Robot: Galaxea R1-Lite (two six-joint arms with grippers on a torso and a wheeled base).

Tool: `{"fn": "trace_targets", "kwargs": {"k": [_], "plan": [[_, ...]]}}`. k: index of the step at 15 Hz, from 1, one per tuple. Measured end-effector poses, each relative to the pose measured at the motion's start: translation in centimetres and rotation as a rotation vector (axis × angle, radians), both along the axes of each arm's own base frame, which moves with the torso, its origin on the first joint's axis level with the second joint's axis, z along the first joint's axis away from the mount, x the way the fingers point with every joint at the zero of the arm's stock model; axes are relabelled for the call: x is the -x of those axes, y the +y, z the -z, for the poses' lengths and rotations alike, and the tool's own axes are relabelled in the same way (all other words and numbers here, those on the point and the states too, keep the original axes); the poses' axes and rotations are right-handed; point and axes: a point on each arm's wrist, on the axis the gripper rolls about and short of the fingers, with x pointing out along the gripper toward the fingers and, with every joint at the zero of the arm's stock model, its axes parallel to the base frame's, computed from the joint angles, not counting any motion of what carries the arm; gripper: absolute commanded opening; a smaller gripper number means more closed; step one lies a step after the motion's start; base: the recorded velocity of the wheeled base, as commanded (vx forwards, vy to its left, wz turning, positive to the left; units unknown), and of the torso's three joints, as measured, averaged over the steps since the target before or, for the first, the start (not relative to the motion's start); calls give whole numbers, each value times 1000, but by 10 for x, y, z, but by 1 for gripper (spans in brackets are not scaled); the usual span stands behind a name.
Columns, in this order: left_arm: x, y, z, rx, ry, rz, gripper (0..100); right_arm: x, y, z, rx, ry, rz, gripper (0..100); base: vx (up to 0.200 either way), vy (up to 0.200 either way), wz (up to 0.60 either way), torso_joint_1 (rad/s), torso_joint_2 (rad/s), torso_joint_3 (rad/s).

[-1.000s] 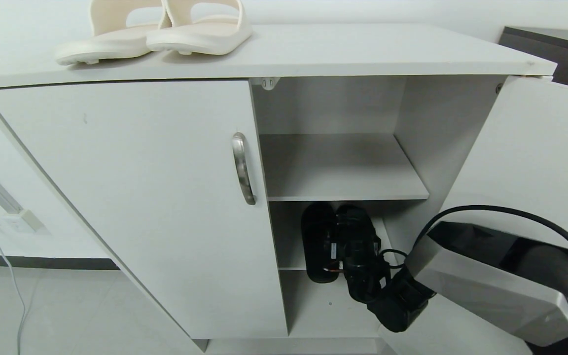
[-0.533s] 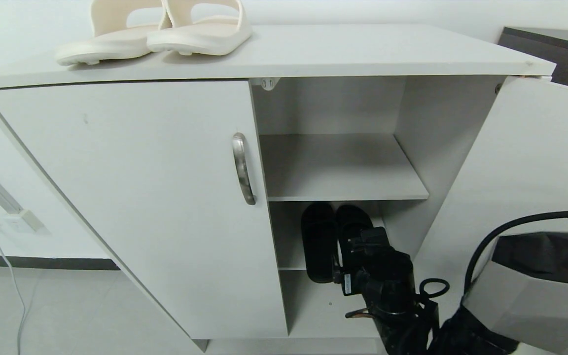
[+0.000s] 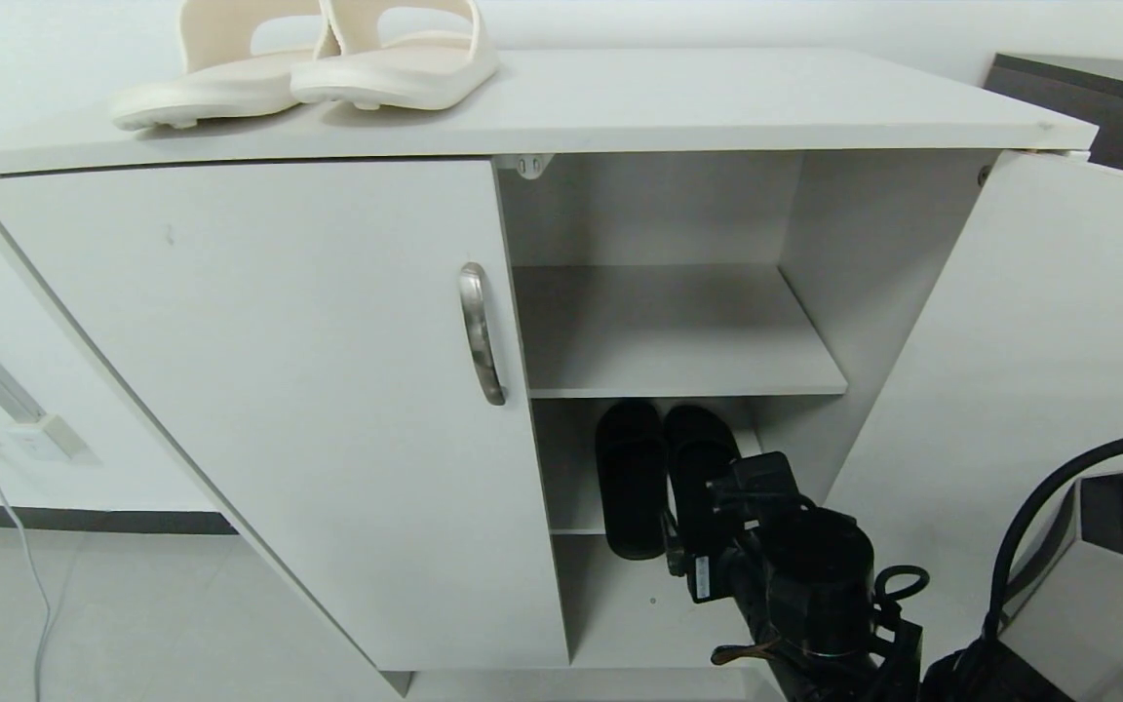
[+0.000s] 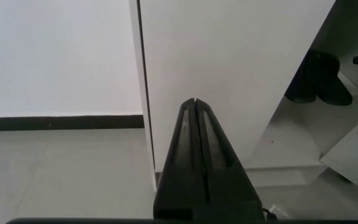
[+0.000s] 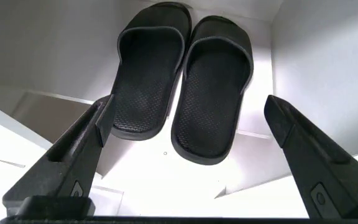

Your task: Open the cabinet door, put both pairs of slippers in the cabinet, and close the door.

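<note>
Head view has the black slippers [image 3: 664, 478] side by side on the lower shelf [image 3: 576, 487], with the right door [image 3: 1039, 341] swung open, so I'd call pair one done. Right gripper [image 5: 188, 109] hangs just in front of them, jaws spread wide, holding nothing. Left gripper [image 4: 194, 102] sits low near the shut left door [image 3: 259, 390], jaws pressed together. Cream slippers [image 3: 318, 58] wait far left on the cabinet top [image 3: 717, 97]. Next is probably reaching up for those, then the bare middle shelf [image 3: 669, 331].

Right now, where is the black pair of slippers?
Head view: the black slippers lie side by side on the lower shelf in the open right half of the cabinet, under the upper shelf, just beyond the open right gripper.
</note>
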Motion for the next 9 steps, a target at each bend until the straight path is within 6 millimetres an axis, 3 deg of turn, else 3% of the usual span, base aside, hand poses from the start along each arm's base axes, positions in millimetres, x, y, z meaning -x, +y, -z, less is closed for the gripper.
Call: {"fn": "trace_targets", "kwargs": {"k": [5, 9], "plan": [[0, 0, 0, 0, 1, 0, 0, 0, 0, -1, -11, -9, 3, 100, -200, 0, 0, 1, 0, 0], [0, 0, 0, 0, 0, 0, 0, 0, 0, 0, -13, -11, 4, 100, 0, 0, 0, 0, 0, 0]]}}
